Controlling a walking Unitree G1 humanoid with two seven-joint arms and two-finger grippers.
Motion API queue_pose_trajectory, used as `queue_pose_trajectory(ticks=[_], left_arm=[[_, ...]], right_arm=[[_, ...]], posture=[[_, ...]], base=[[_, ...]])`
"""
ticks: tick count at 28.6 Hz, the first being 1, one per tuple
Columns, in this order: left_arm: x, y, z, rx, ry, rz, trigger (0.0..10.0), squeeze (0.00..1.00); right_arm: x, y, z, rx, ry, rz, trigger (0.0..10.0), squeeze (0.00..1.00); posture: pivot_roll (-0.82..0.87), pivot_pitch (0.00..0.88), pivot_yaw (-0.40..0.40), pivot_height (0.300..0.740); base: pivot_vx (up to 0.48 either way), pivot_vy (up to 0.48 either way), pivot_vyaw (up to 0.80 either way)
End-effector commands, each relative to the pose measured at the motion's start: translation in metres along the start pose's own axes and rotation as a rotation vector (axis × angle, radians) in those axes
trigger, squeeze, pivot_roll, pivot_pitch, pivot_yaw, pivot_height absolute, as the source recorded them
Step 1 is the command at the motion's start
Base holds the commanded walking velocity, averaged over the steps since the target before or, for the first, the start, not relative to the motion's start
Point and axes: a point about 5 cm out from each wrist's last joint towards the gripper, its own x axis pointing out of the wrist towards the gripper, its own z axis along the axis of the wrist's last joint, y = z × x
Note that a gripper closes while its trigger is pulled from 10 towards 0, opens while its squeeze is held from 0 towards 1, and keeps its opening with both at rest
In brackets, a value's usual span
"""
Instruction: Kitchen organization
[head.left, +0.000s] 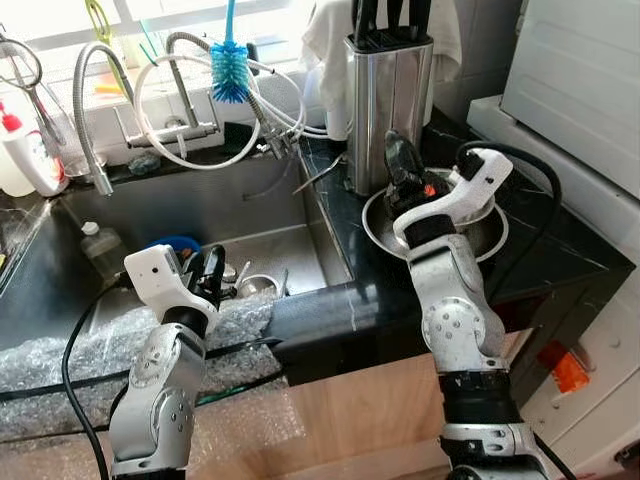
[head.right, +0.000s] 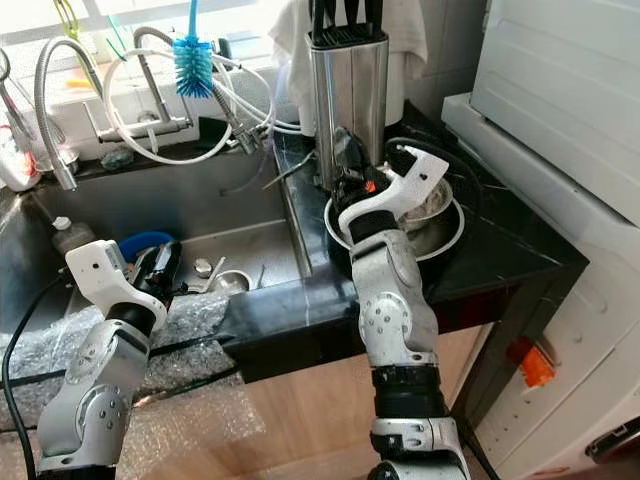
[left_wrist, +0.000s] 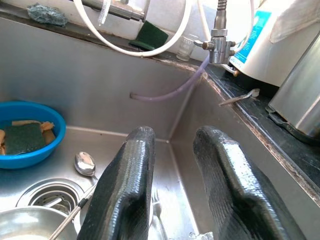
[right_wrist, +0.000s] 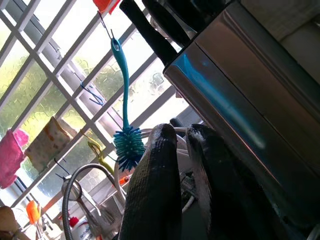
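Right pincer (right_wrist: 182, 185) nearly closed beside knife block (head.left: 385, 100), left pincer (left_wrist: 175, 190) parted over sink (left_wrist: 90, 95)

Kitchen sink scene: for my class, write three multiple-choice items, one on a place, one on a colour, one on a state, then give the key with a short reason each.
1. Where is the blue bowl?
A. In the sink
B. On the counter
C. On the windowsill

2. What colour are the bristles of the hanging brush?
A. Red
B. Blue
C. White

3. How do the left gripper fingers stand?
A. Shut on a spoon
B. Open, holding nothing
C. Shut on a sponge

Key: 1 A, it rests on the basin floor; 2 B, blue bristles; 3 B, the fingers stand apart with nothing between them.
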Motion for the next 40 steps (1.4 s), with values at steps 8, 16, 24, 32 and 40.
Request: queue_pose_trajectory(ticks=[8, 16, 24, 32, 40], left_arm=[[-0.001, 0.001, -0.004, 0.011, 0.016, 0.011, 10.0, 0.00], [-0.001, 0.000, -0.005, 0.023, 0.021, 0.000, 10.0, 0.00], [-0.001, 0.001, -0.007, 0.024, 0.029, -0.003, 10.0, 0.00], [-0.001, -0.002, -0.010, 0.028, 0.042, -0.024, 10.0, 0.00], [-0.001, -0.002, -0.010, 0.038, 0.046, -0.034, 10.0, 0.00]], right_arm=[[-0.011, 0.013, -0.002, -0.079, 0.003, 0.050, 10.0, 0.00], [-0.016, 0.013, 0.013, -0.430, -0.024, 0.030, 10.0, 0.00], [-0.049, 0.016, 0.014, -0.644, -0.058, -0.023, 10.0, 1.00], [-0.078, 0.004, 0.007, -0.808, -0.049, -0.072, 10.0, 1.00], [-0.099, -0.018, -0.006, -0.887, 0.027, -0.131, 10.0, 0.00]], posture=[[-0.10, 0.000, 0.112, 0.740], [-0.10, 0.000, 0.112, 0.740], [-0.12, 0.000, 0.112, 0.740], [-0.13, 0.000, 0.119, 0.740], [-0.13, 0.000, 0.118, 0.740]], base=[[0.000, 0.000, 0.00], [0.000, 0.000, 0.00], [0.000, 0.000, 0.00], [0.000, 0.000, 0.00], [0.000, 0.000, 0.00]])
